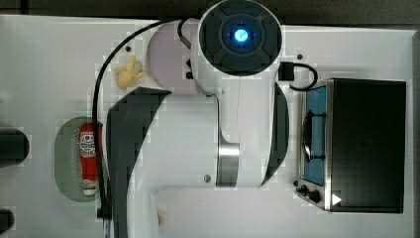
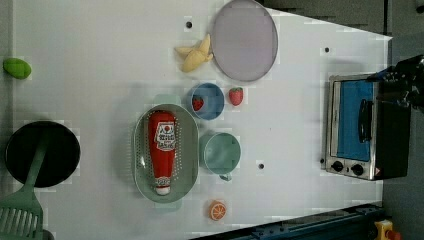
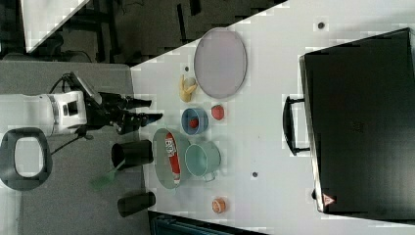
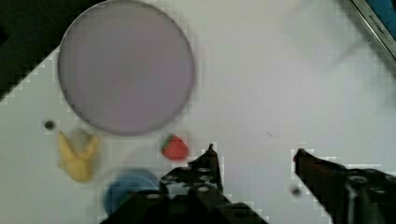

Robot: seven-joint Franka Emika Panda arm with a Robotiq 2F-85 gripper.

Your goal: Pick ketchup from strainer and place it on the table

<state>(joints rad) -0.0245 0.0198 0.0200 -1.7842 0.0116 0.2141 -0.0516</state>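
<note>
The ketchup (image 2: 163, 150) is lying lengthwise inside the strainer (image 2: 190, 172), resting on its perforated floor with the white cap pointing toward the left view's bottom. The strainer is sitting on the table (image 2: 100, 65), left of centre in the left view. In the top view, the arm is covering part of the strainer (image 1: 67, 158), and the ketchup (image 1: 89, 158) is showing beside the arm's dark cover.

The gripper (image 3: 149, 108) is hovering high over the table at the right view's left, well apart from the strainer (image 3: 161, 161) and the ketchup (image 3: 172, 156). The jaws are standing moderately open and are holding nothing. In the wrist view, the gripper (image 4: 254, 151) is framing bare table between its two dark fingers (image 4: 208, 161).

Other items on the table, as the left view is showing them:
- A green cup (image 2: 221, 152) is sitting just beside the strainer, on the left view's right.
- A blue bowl (image 2: 207, 100) is holding one strawberry (image 2: 198, 103); a second strawberry (image 2: 236, 95) is lying just beside the bowl.
- A grey plate (image 2: 245, 40) is sitting toward the left view's top, with a banana (image 2: 196, 55) touching its rim.
- An orange slice (image 2: 217, 210) is lying near the strainer, toward the left view's bottom.
- A toaster oven (image 2: 362, 127) is standing at the left view's right.
- A tall black container (image 2: 42, 152) is sitting at the left view's left, with a green spatula (image 2: 22, 207) standing in it.
</note>
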